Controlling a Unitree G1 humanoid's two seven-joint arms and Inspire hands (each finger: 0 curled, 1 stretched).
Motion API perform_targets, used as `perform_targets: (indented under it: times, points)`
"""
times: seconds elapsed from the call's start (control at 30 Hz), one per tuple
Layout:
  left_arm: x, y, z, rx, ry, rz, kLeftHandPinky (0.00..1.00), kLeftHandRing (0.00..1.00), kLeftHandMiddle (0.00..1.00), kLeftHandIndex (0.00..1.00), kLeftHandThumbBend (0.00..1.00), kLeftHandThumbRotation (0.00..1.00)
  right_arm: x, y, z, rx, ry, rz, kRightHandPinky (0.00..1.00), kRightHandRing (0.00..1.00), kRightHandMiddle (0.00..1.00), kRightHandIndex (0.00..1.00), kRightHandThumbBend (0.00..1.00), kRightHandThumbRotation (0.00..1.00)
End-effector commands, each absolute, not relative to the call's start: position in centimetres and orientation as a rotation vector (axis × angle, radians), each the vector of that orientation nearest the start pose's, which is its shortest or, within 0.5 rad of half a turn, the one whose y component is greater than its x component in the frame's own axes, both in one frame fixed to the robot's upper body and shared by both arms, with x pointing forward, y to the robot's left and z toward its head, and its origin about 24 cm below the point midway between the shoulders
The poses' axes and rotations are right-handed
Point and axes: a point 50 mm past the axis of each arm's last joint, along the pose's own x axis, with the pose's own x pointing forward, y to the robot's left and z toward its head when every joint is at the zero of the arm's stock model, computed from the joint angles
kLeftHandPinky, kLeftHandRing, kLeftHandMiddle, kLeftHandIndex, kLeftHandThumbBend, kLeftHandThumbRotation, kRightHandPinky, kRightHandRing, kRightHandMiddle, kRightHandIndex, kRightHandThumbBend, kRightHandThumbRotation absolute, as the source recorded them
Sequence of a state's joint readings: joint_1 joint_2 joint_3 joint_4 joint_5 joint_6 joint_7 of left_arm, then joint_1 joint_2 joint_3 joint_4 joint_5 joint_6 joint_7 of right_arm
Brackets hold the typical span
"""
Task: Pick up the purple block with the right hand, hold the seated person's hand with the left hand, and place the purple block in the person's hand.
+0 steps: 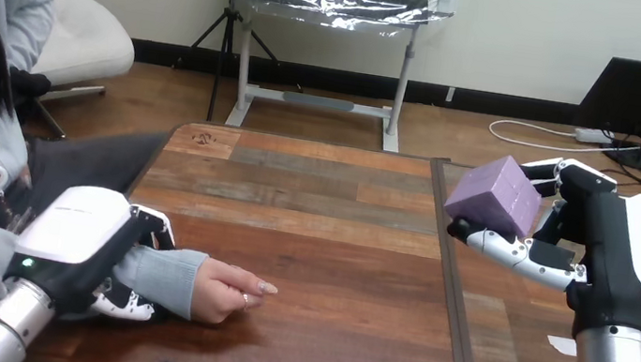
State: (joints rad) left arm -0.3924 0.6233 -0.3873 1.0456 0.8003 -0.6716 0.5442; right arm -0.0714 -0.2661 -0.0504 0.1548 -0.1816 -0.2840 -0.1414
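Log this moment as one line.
right hand: holding purple block, raised | left hand: curled round person's wrist | person's hand: resting on table

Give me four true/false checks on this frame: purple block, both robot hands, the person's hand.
1. The right robot hand holds the purple block raised above the table. True.
2. The purple block lies in the person's hand. False: the block is in the right robot hand, well apart from the person's hand.
3. The left robot hand is curled round the person's wrist at the sleeve. True.
4. The person's hand is turned palm up, ready to receive. False: it rests on the table knuckles up, with its fingers loosely curled.
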Motion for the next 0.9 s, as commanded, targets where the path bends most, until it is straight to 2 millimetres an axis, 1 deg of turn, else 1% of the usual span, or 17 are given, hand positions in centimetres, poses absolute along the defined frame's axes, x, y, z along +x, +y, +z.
perform_targets:
  times: [0.0,0.3,0.53,0.87]
  points:
    - [28.28,24.84,0.23,1.314,-0.209,-0.291,0.35,0.36,0.40,0.41,0.89,0.07,27.01,-20.41,8.51,-0.417,-0.330,-0.134,0.04,0.08,0.13,0.18,0.31,0.03]
    - [28.40,24.59,0.23,1.311,-0.207,-0.298,0.33,0.33,0.37,0.38,0.87,0.04,27.05,-20.15,8.35,-0.413,-0.329,-0.126,0.04,0.08,0.13,0.18,0.32,0.03]
    - [28.42,24.43,0.16,1.311,-0.200,-0.313,0.34,0.33,0.36,0.36,0.86,0.04,27.11,-19.91,8.21,-0.415,-0.325,-0.124,0.04,0.09,0.14,0.18,0.32,0.04]
    - [28.43,24.15,0.16,1.290,-0.194,-0.326,0.28,0.30,0.35,0.34,0.86,0.04,27.25,-19.47,8.06,-0.411,-0.315,-0.105,0.04,0.08,0.14,0.18,0.32,0.04]
